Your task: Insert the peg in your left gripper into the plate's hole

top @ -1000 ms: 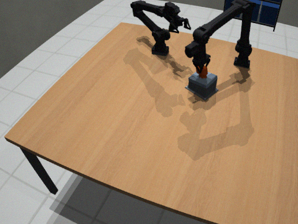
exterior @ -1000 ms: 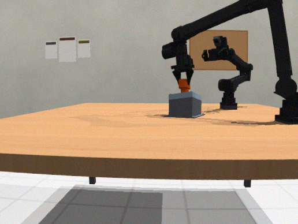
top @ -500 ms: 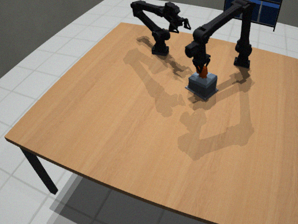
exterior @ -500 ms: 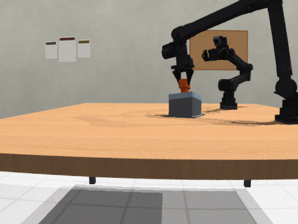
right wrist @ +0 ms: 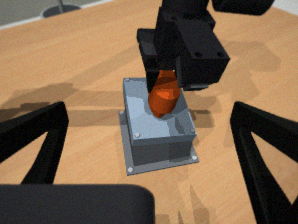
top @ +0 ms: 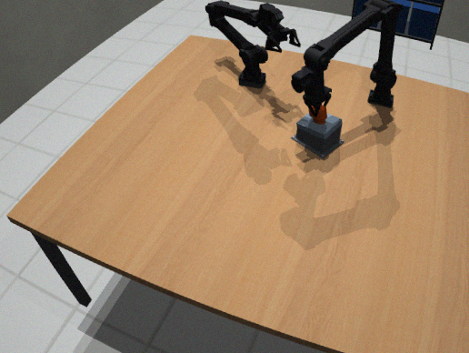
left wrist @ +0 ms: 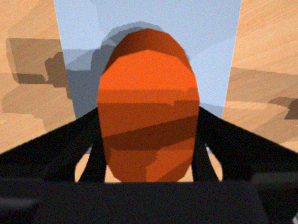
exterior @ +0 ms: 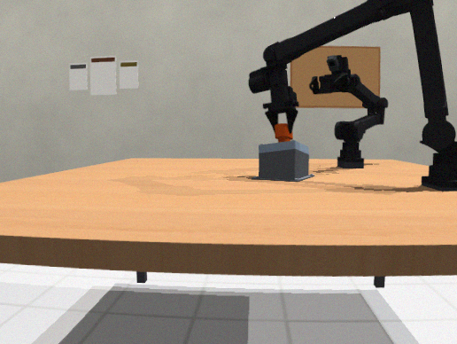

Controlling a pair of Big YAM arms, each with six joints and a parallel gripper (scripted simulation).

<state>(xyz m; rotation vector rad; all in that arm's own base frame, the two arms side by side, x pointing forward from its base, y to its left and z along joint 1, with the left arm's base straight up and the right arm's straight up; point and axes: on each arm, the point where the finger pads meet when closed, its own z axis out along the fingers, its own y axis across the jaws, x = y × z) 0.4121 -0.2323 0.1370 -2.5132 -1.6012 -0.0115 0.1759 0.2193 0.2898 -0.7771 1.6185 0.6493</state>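
An orange peg [top: 321,116] [exterior: 283,131] [left wrist: 148,80] [right wrist: 165,97] stands roughly upright over the blue-grey block [top: 316,135] [exterior: 283,165] [left wrist: 215,35] [right wrist: 162,151] whose top is the plate. Its narrower lower end meets the top face in the exterior view and the right wrist view. The hole is hidden under the peg, so whether the tip is inside it cannot be told. My left gripper [exterior: 282,127] [left wrist: 148,111] is shut on the peg's upper part, one finger on each side. My right gripper [top: 288,46] [right wrist: 149,111] is open and empty, held high away from the block.
The block has a thin base flange [top: 302,145] [right wrist: 125,150] with screws at its corners, resting on the wooden table [top: 182,205] [exterior: 155,213]. The right arm's base [top: 252,79] [exterior: 351,161] stands on the table behind the block, apart from it.
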